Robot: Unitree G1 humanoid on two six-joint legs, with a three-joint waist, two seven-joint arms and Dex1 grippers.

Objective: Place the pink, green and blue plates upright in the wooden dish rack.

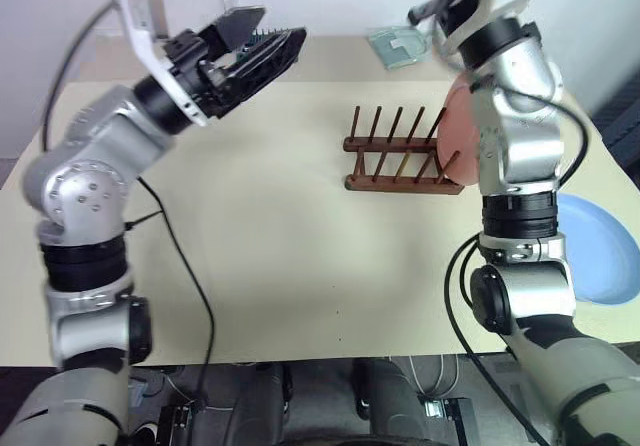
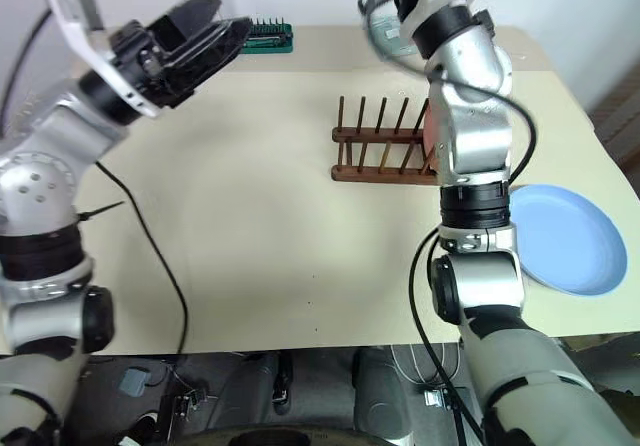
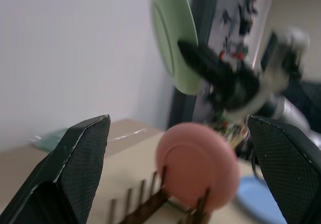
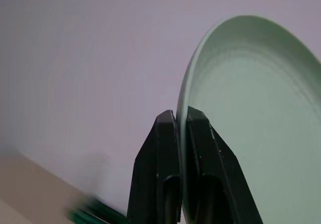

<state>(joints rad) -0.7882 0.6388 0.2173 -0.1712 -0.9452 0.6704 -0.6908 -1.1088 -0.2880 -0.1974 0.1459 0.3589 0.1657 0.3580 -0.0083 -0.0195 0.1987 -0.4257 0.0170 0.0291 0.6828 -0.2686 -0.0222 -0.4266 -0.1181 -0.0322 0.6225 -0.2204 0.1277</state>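
The pink plate (image 1: 458,136) stands upright in the right end of the wooden dish rack (image 1: 395,156), partly hidden behind my right arm. Raised high in front of the wall is the green plate (image 4: 251,123), held on edge, with my right gripper (image 4: 181,128) shut on its rim. The left wrist view shows the same green plate (image 3: 173,38) above the pink plate (image 3: 198,166). The blue plate (image 2: 565,238) lies flat at the table's right edge. My left gripper (image 1: 282,23) hangs open and empty over the far left of the table, pointing toward the rack.
A green screwdriver-bit case (image 2: 268,34) lies at the table's far edge behind my left gripper. A pale greenish flat object (image 1: 395,46) sits at the far edge behind the rack. Black cables hang off the table's front.
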